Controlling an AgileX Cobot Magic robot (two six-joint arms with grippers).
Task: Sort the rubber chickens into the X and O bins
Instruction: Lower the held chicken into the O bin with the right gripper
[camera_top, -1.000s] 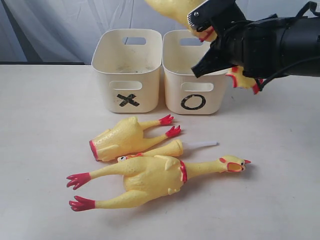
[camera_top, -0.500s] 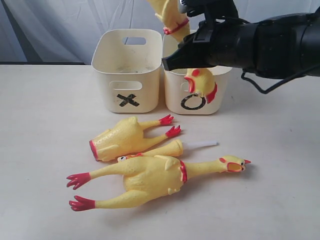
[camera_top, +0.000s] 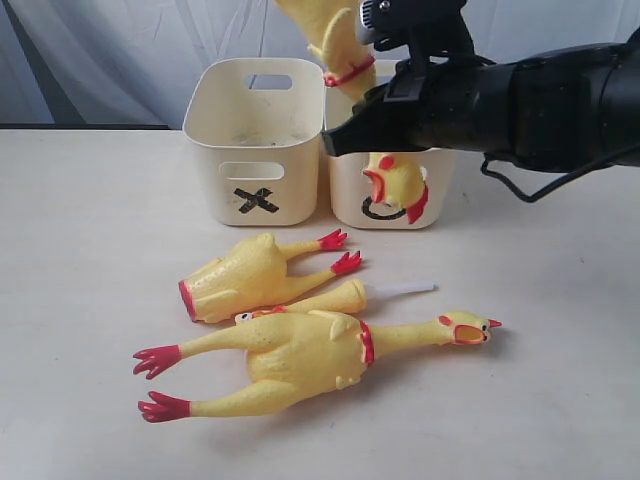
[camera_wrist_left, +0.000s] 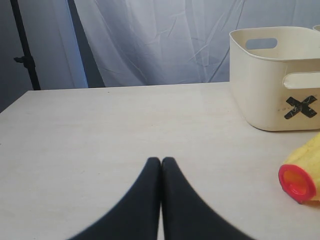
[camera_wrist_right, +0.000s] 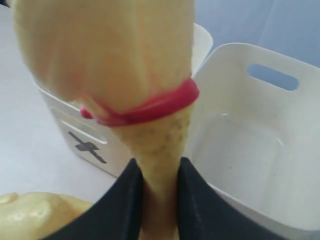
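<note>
Jaws on the right gripper are drawn in narrow and pinch the neck of the held chicken, right beside its red collar. That bird hangs in the air at the O bin with its long axis steep. In the exterior view the fat body rises up and to the left past the top of the picture, while the head dangles below the arm and covers part of the black O on the bin's front wall. So the head looks to be on the near side of that wall, not over the opening. The right wrist view agrees, with the tub's bare inside lying beyond the neck.

As I judge it, the coming move turns on this: the bird must travel farther in over the rim before the pinch is let go, or the head may catch the wall.

The X bin stands close beside the O bin, on its left in the exterior view. Nearer that camera, on the counter, the headless body, the head-neck piece with its white tube, and the second whole chicken lie packed close.

The left gripper hovers low over bare counter, jaws pressed together on nothing. The headless body's red rim is at the edge of its view, which makes it the nearer arm for those pieces.
</note>
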